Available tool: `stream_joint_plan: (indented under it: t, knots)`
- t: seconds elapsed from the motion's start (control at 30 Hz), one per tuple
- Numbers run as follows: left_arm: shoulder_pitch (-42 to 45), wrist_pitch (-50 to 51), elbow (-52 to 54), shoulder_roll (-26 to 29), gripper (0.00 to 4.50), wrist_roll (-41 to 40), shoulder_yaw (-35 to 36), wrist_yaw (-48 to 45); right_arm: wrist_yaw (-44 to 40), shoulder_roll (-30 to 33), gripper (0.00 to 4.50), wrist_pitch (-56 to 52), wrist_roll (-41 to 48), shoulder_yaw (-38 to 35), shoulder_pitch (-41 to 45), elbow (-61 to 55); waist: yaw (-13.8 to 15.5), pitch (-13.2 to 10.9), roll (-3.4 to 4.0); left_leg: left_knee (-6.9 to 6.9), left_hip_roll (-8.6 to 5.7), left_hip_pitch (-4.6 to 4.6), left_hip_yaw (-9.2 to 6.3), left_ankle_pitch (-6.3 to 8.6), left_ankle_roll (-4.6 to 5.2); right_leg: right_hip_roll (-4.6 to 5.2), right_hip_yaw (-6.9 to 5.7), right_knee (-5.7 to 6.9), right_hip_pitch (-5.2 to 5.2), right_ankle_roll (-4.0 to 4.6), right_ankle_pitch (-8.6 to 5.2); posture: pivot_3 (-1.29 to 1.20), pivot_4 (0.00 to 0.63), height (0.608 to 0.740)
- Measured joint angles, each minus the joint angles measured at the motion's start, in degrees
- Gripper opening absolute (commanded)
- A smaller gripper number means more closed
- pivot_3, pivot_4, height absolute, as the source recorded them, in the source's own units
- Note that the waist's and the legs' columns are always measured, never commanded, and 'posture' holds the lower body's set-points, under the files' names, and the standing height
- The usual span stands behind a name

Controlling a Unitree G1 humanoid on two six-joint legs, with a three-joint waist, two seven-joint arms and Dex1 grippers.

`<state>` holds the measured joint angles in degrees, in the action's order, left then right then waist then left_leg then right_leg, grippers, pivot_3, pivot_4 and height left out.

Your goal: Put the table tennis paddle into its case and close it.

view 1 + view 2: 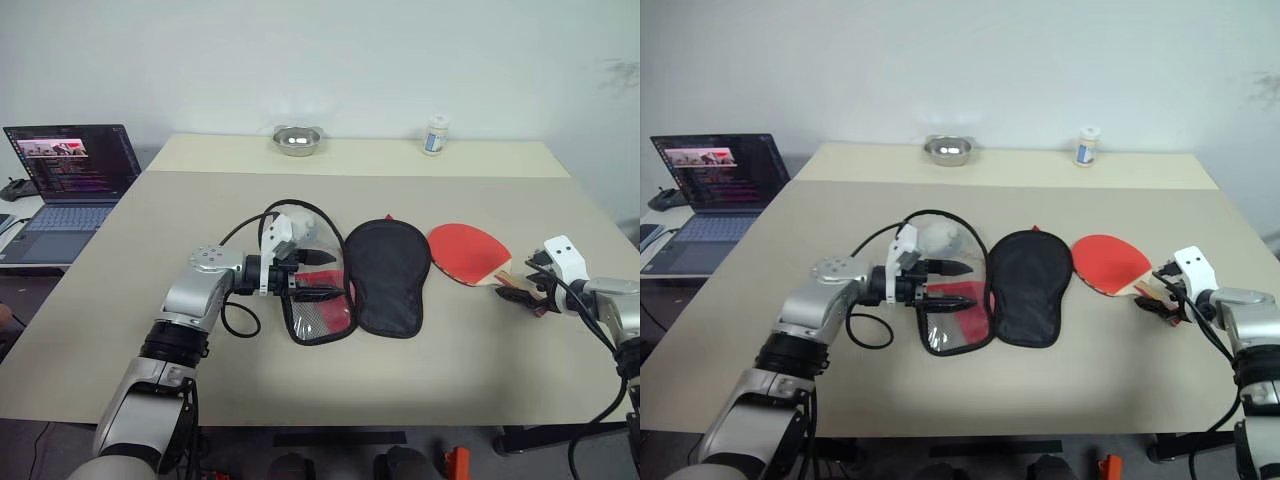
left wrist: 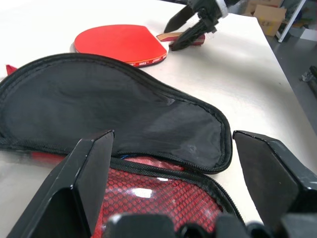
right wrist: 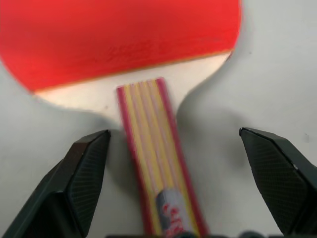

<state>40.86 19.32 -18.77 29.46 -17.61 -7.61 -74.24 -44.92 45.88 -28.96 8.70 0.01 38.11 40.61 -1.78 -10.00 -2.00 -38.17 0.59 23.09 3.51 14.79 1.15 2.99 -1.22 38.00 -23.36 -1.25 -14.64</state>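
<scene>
Table tennis paddle lies flat, red face up, just right of the case, which is spread open with its black lining showing. We have our right gripper spread wide, straddling the handle and gripping nothing. Our left gripper, also wide, holds nothing over the red mesh half, seemingly ready to steady it. The beige table also carries a bowl and a bottle.

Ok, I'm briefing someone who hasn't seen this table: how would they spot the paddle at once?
Start at the beige table and find the black case lying open at its middle. Just to the right of it lies the table tennis paddle, flat, its striped wooden handle between the right gripper fingers. Its smooth red round face sets it apart from the fabric case.
</scene>
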Motion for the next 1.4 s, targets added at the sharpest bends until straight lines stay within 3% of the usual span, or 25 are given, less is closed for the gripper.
stream_joint_plan:
  t: [0.03,0.17,0.33,0.47,0.8,0.97,1.1,1.17,1.3,1.4]
  knots:
    - [0.0,-0.1,0.0,0.0,4.19,0.0,0.0,0.0,-0.1,-0.4,4.47,0.8,-0.6,0.1,0.9,1.6,0.0,0.0,0.0,0.0,0.0,-0.12,0.01,0.0,0.0,0.0,0.02,0.0,0.11,0.0,0.0,0.0,0.15,0.74]
    - [0.0,-0.6,-0.1,0.0,4.19,0.3,0.0,0.1,-0.1,-1.9,3.73,2.4,-1.6,0.2,3.7,6.5,-0.2,0.0,-0.03,-0.06,0.01,-0.23,0.11,-0.1,0.04,-0.01,0.17,0.01,0.18,-0.08,0.14,0.0,0.15,0.74]
    - [0.0,-1.0,-0.1,0.0,4.19,0.9,0.0,0.6,-0.2,-3.0,2.12,2.3,-2.1,0.3,4.1,7.0,-0.1,0.0,-0.07,-0.29,0.01,-0.23,0.13,-0.19,0.14,0.0,0.24,0.01,0.26,-0.17,0.39,0.0,0.15,0.74]
    - [-0.1,-1.0,-0.1,0.0,4.19,0.9,0.0,1.0,-0.2,-3.1,1.11,1.4,-2.8,0.3,2.8,3.9,0.0,0.1,-0.09,-0.42,0.01,-0.15,0.13,-0.19,0.15,0.02,0.25,0.01,0.26,-0.21,0.45,0.0,0.15,0.74]
    - [-0.2,-1.0,-0.1,0.0,4.19,1.0,0.0,1.1,6.2,-3.7,1.07,-13.2,0.5,-6.2,-3.5,-13.0,0.3,-0.1,0.09,-0.22,-0.02,0.11,0.12,-0.18,0.15,0.08,0.21,0.0,-0.04,-0.2,0.46,0.0,0.15,0.74]
    - [-0.6,-1.0,0.0,-0.1,4.19,1.0,0.0,1.3,14.4,-6.9,1.07,-27.4,5.0,-15.1,-6.5,-33.3,0.1,-0.1,0.19,-0.25,0.01,0.8,0.12,-0.2,0.14,0.05,0.21,0.14,-0.79,-0.18,0.47,0.0,0.15,0.74]
    - [-0.8,-1.0,0.0,-0.2,4.19,1.0,0.0,1.6,23.7,-16.2,1.07,-41.3,7.6,-22.0,-6.6,-51.9,0.2,-0.1,0.2,-0.23,0.04,0.81,0.04,-0.2,0.14,0.02,0.12,0.14,-0.78,-0.18,0.47,0.0,0.15,0.74]
    - [-0.9,-1.0,0.0,-0.2,4.19,1.0,0.0,1.7,28.2,-24.2,1.07,-48.9,8.2,-24.2,-5.9,-60.2,0.2,-0.1,0.2,-0.24,0.02,0.81,0.05,-0.19,0.14,0.03,0.15,0.16,-0.78,-0.18,0.47,0.0,0.15,0.74]
    - [-0.9,-1.1,-0.1,-0.4,4.19,1.0,0.0,1.7,35.7,-41.4,1.07,-58.3,8.0,-23.1,-4.8,-70.2,0.1,-0.1,0.23,-0.25,0.02,0.81,0.02,-0.2,0.14,0.02,0.12,0.21,-0.81,-0.17,0.47,0.0,0.15,0.74]
    - [-0.8,-1.2,-0.2,-0.4,4.19,1.1,0.0,1.7,40.6,-51.2,1.07,-59.6,6.7,-20.6,-4.0,-71.9,0.1,-0.1,0.24,-0.25,-0.03,0.85,0.03,-0.2,0.15,0.03,0.12,0.17,-0.81,-0.17,0.47,0.0,0.15,0.74]
